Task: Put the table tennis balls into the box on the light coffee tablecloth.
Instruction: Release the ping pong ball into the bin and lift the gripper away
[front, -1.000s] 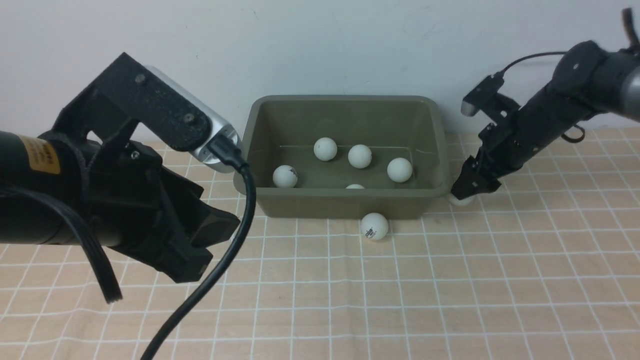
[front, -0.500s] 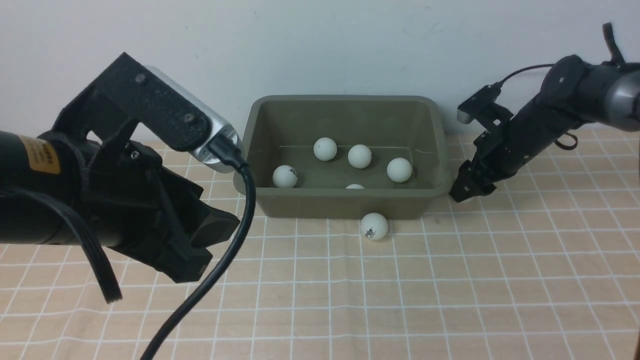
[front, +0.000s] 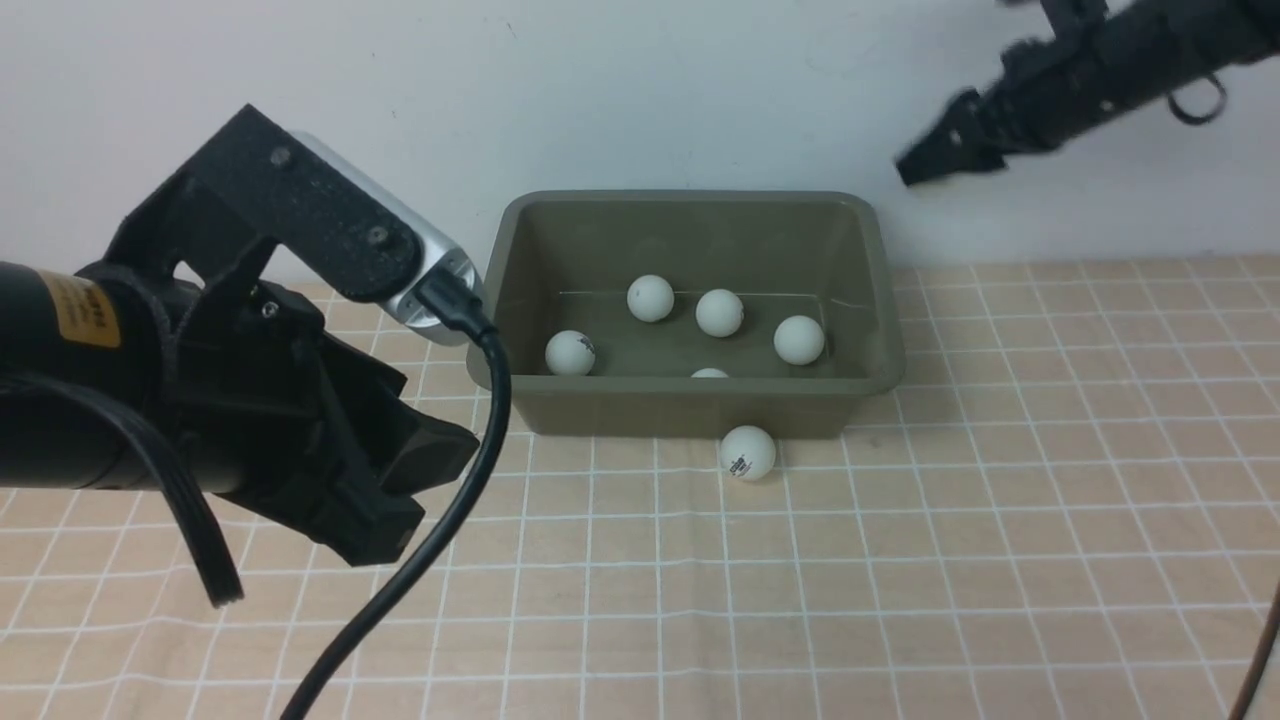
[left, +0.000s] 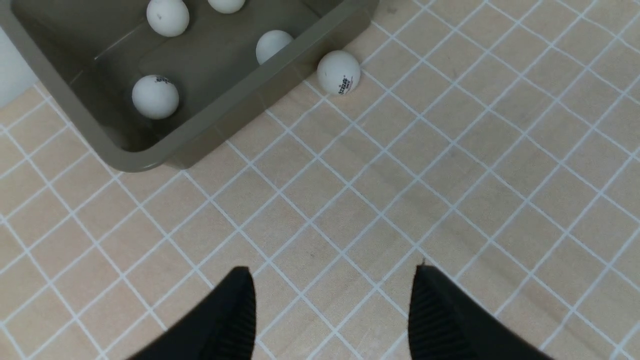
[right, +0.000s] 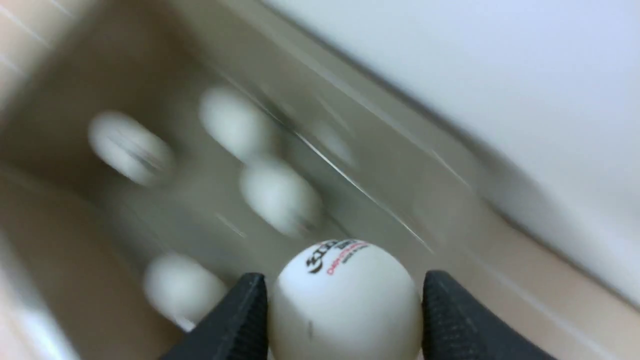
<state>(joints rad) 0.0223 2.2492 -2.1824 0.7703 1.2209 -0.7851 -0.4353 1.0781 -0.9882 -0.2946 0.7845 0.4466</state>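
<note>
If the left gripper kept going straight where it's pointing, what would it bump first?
The left gripper would probably meet bare tablecloth first, short of the loose ball and the box; depth is unclear.

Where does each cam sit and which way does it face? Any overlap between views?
Front: robot's side, centred, facing forward at box and tablecloth; left gripper near, right gripper high.
Left wrist: behind left gripper, looking down at tablecloth and box corner; open fingertips show.
Right wrist: behind right gripper, blurred, facing into box; fingertips clamp held ball.
Shared: loose ball beside box, front and left wrist.
</note>
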